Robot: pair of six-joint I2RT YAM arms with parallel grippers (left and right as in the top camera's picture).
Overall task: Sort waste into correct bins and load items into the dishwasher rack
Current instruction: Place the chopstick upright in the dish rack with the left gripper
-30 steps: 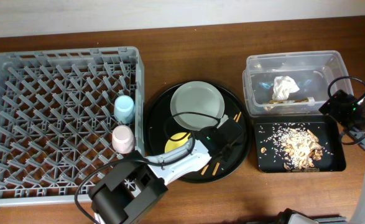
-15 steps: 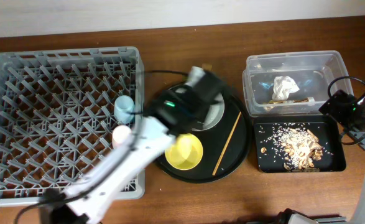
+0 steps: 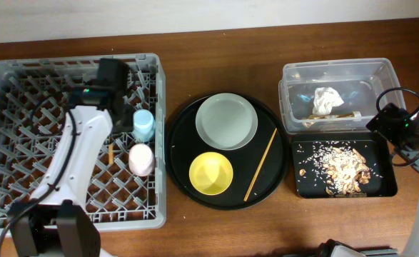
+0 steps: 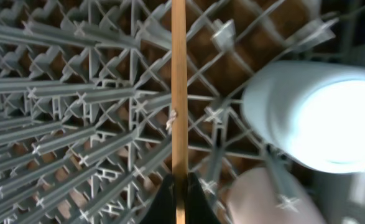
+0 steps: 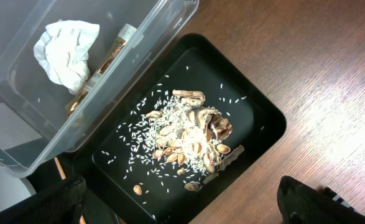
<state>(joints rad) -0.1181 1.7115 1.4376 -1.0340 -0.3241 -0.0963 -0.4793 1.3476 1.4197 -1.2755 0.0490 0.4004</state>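
Left hand [image 4: 181, 193]: pinching thin wooden chopstick [image 4: 179, 93], shaft running to 12 o'clock.
Chopstick: above large grey plastic lattice rack [image 3: 31, 143]; small light-blue cup [image 4: 309, 118] at 3 o'clock, small pink cup [image 4: 257, 199] at 5 o'clock, both near.
Room: bare grid at 9 o'clock.
Right hand [image 5: 182, 208]: spread over shallow black rectangular tray [image 5: 260, 112].

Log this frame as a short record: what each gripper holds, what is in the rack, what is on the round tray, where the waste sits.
left gripper: shut on held chopstick, over dishwasher rack
right gripper: open, empty
in rack: blue cup, pink cup
on round tray: plate, yellow bowl, second chopstick
waste: tissue in clear tub; food scraps in black tray
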